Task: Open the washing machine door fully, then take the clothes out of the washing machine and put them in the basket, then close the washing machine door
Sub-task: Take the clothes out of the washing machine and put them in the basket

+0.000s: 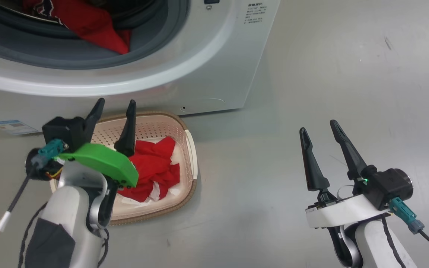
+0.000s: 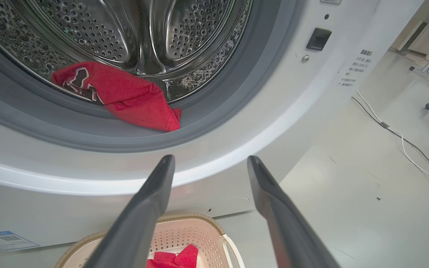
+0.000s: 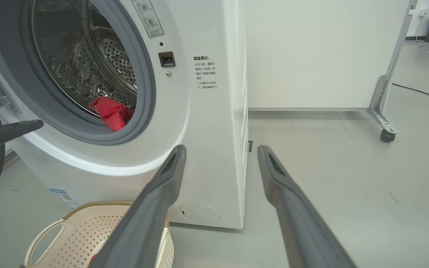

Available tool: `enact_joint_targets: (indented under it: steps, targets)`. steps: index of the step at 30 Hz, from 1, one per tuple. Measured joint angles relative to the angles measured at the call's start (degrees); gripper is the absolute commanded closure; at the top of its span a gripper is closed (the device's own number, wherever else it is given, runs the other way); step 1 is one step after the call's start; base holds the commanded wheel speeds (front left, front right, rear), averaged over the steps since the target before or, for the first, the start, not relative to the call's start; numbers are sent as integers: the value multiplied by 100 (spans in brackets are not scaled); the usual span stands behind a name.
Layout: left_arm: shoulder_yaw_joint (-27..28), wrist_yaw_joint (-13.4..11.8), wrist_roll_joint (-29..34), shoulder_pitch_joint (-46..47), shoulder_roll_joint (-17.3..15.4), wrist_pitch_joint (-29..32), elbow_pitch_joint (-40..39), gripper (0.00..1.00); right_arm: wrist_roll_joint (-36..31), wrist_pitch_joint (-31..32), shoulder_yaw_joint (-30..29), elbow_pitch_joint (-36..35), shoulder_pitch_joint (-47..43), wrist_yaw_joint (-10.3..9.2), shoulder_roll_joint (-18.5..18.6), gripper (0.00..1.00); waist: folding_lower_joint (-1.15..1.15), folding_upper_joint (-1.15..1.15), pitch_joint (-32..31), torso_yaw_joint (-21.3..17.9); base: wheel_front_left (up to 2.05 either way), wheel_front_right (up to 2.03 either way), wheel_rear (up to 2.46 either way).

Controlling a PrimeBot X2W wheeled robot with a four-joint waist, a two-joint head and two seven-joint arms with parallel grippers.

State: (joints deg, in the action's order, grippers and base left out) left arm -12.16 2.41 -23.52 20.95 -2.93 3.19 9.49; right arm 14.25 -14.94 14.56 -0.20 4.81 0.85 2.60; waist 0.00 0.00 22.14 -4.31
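Because the red jersey (image 2: 121,95) hangs over the lip of the grey gasket (image 2: 69,128), I judge a shallow pinch could catch only its hem and drop it on the floor (image 1: 274,167) short of the basket (image 1: 191,149), or nip the rubber. My left claw (image 1: 116,101) is spread wide and empty above the basket, where other red clothes (image 1: 155,163) lie; the jersey sits ahead of it in the washing machine (image 1: 218,56) mouth, well apart. My right claw (image 1: 318,125), also wide and empty, hovers over the floor.

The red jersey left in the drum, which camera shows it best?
The left wrist view: the red jersey is close and whole, its dark print visible. The head view crops it at the top edge; the right wrist view shows just a small red bundle.
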Motion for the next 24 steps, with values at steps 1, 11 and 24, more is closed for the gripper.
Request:
enact_joint_targets:
  steps: [1, 11, 24]
  targets:
    - [21, 0, -14, 137, -14, 107, 64, 0, 30, 0, 34, -23, 53, -1, 0, 0, 0, 0, 78, -23, 0, 0, 0]
    - [389, 22, -79, 1521, -532, 1169, 461, 0, 409, 0, 261, -158, 611, -132, 5, 0, 0, 0, 835, -350, 0, 0, 0]
    - [677, 19, -91, 3027, -1271, 2201, 928, 0, 842, 0, 554, -211, 1089, -308, 11, 0, 1, 0, 1487, -948, 0, 0, 0]
